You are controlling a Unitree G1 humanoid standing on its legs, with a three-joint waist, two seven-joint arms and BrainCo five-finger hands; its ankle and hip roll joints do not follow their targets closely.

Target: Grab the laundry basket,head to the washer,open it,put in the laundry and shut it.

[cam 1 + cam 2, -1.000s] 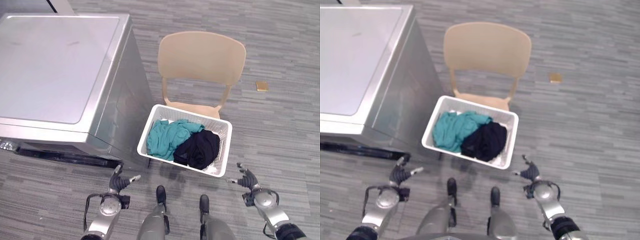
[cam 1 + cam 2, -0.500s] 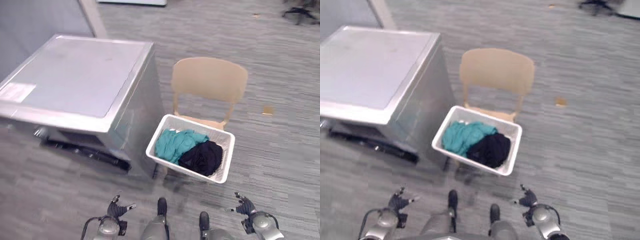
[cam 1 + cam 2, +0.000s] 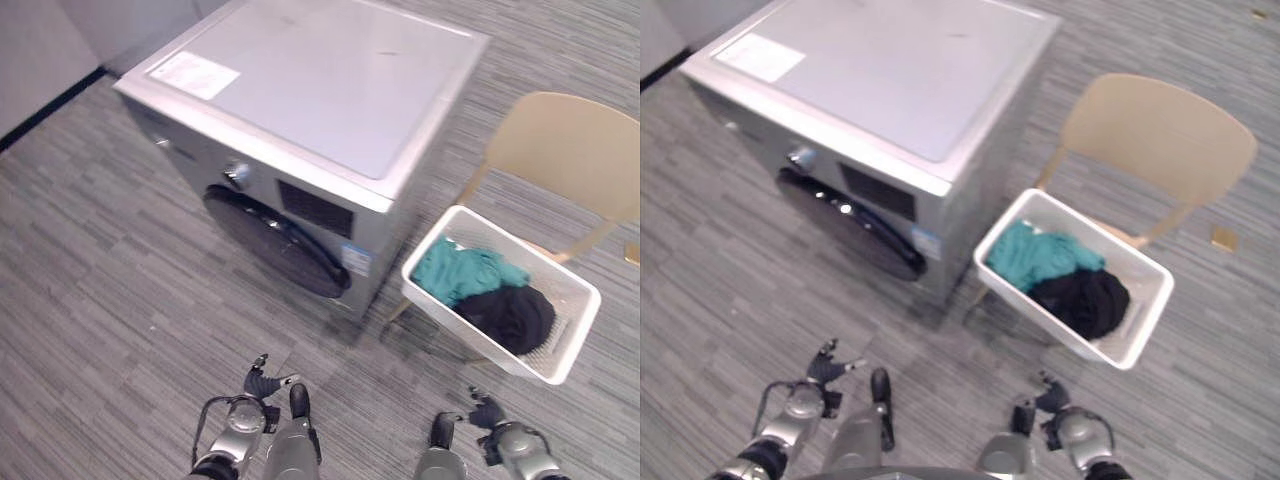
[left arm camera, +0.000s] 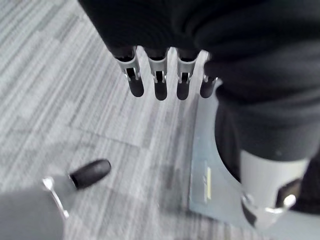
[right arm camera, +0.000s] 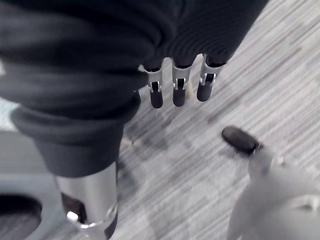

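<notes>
floor (image 3: 120, 290) - grey striped carpet | chair (image 3: 1160, 140) - tan, by the washer

white laundry basket (image 3: 574, 340) beside shut washer (image 3: 330, 100)

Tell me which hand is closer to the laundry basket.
Right. The right hand hangs low just below the basket, under its near right corner. The left hand hangs well off to the basket's left, in front of the washer. Both are open and empty.

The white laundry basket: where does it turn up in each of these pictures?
Left eye view: laundry basket at right, on the chair.
Right eye view: right of centre.
Left wrist view: not in it.
Right wrist view: partly in it, at the left edge.
Shared landmark: the washer left of it.
</notes>
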